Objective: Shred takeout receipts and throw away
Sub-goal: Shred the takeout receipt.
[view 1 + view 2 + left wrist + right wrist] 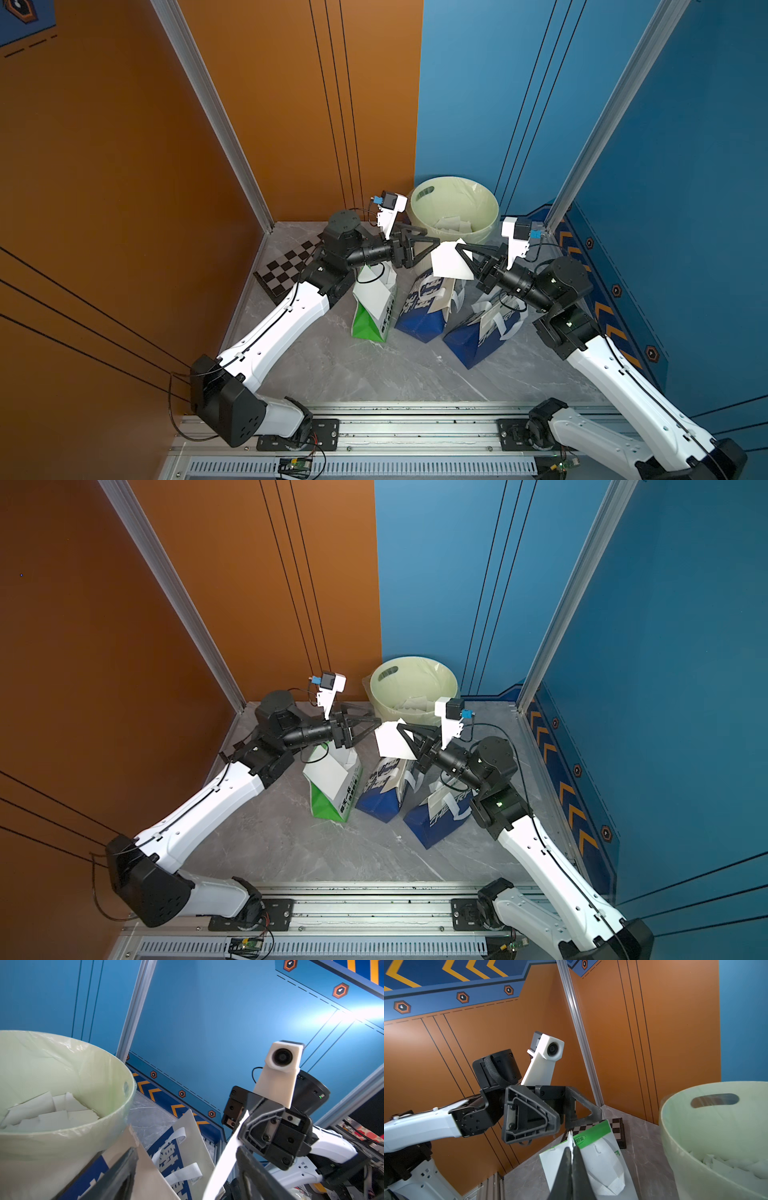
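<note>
Right hand (459, 248) pinches a white takeout receipt (446, 262) above the paper bags (419, 318); left hand (430, 237), jaws apart, sits just beside it, apparently not touching.

The grey marbled counter (374, 374) before me is carrying a pale green bin (465, 197) at its back, a checkerboard (286, 266), a green-white bag (372, 316), a blue-white bag (419, 320) beside it and a second blue-white bag (469, 345).
</note>
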Robot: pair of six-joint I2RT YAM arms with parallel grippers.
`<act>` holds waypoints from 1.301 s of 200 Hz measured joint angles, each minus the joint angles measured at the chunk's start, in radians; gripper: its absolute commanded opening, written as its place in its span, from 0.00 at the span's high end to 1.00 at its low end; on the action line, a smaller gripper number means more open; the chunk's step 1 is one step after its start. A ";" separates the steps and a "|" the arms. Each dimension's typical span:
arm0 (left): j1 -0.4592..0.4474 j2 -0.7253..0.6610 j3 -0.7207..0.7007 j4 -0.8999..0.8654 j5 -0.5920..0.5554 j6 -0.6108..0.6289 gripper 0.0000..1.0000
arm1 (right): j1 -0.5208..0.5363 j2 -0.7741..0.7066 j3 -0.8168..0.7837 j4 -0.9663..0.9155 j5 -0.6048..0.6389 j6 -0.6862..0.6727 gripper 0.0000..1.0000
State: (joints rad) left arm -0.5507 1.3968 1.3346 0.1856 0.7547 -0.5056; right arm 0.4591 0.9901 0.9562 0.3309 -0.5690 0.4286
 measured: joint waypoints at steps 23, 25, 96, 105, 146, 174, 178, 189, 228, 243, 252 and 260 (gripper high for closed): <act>-0.015 0.000 -0.021 0.057 0.044 -0.051 0.51 | 0.001 0.015 0.000 0.038 -0.016 0.034 1.00; -0.016 0.000 -0.023 0.061 0.048 -0.048 0.53 | 0.001 0.016 0.000 0.040 -0.016 0.034 1.00; -0.031 0.000 -0.027 0.138 0.091 -0.103 1.00 | 0.003 0.016 0.000 0.065 -0.022 0.052 1.00; -0.031 0.000 -0.029 0.138 0.092 -0.101 1.00 | 0.003 0.014 0.000 0.053 -0.021 0.040 0.82; -0.031 -0.018 -0.096 0.115 0.071 -0.010 1.00 | -0.002 -0.012 0.060 -0.212 -0.002 -0.115 0.45; -0.043 -0.072 -0.115 -0.040 0.030 0.177 1.00 | -0.029 -0.045 0.103 -0.365 -0.005 -0.198 0.35; -0.047 -0.080 -0.115 -0.061 0.027 0.203 1.00 | -0.032 -0.047 0.109 -0.382 -0.008 -0.203 0.35; -0.058 -0.102 -0.115 -0.103 0.027 0.259 1.00 | -0.034 -0.043 0.130 -0.426 -0.020 -0.223 0.34; -0.088 -0.131 -0.115 -0.165 0.039 0.363 1.00 | -0.018 0.006 0.167 -0.511 -0.085 -0.254 0.44; -0.095 -0.131 -0.115 -0.180 0.040 0.380 1.00 | -0.003 0.027 0.169 -0.530 -0.117 -0.261 0.53; -0.097 -0.131 -0.115 -0.183 0.039 0.387 1.00 | 0.005 0.034 0.169 -0.541 -0.138 -0.262 0.60; -0.098 -0.131 -0.115 -0.186 0.039 0.390 1.00 | 0.011 0.035 0.169 -0.547 -0.151 -0.260 0.67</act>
State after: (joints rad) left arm -0.6487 1.2659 1.2194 -0.0006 0.7940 -0.1154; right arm 0.4698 1.0256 1.1248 -0.2157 -0.7197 0.1684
